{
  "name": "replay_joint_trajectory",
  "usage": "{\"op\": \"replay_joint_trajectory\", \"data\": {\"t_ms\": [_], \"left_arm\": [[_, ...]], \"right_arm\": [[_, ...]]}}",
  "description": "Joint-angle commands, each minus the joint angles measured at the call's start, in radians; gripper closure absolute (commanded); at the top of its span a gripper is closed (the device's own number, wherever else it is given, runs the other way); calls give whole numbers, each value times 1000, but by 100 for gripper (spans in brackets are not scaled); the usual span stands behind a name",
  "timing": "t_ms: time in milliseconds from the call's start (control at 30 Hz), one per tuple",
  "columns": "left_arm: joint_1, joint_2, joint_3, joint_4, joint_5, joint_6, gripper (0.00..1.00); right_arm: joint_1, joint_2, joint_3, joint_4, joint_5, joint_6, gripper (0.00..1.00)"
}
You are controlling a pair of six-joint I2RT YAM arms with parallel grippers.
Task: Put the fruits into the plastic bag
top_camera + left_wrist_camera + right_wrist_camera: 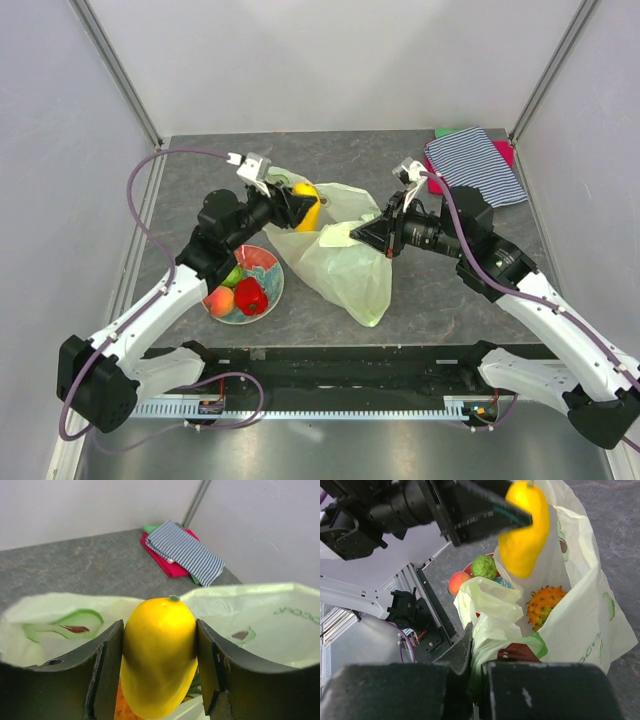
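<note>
A smooth yellow fruit (159,665) hangs in the air over the open mouth of the plastic bag (345,265), clamped on both sides between the left fingers (102,675). The bag is pale green and crinkly, and lies in the middle of the table (200,170), sagging toward the near edge. A spiky orange fruit (544,605) already sits inside it. The right fingers (540,690) are pinched together on a bunched fold of the bag's rim, holding the mouth up and open.

Toward the near left corner stands a patterned plate (270,270) – on it are a green fruit (233,275), a peach-coloured fruit (219,300) and a red fruit (250,297), close together. At the far right corner, well apart from the bag, a striped cloth (478,170) lies folded on top of a red cloth (170,569).
</note>
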Motion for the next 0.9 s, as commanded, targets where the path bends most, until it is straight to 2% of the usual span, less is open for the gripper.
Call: {"op": "replay_joint_trajectory", "data": {"t_ms": [0,300,500,700,767,867], "left_arm": [[-61,24,-58,12,84,21,60],[-118,134,-84,-56,312,-54,60],[-142,229,-88,-71,321,-89,60],[-148,272,-102,-137,257,-86,60],[-151,284,-96,-158,245,-79,57],[-154,280,-95,-183,233,-66,49]], "right_arm": [[1,16,52,55,-26,-1,100],[-1,18,42,57,-32,1,100],[-1,12,37,61,-29,10,100],[1,-4,17,61,-9,8,100],[1,-5,11,60,-1,8,100],[1,-5,3,60,2,7,100]]}}
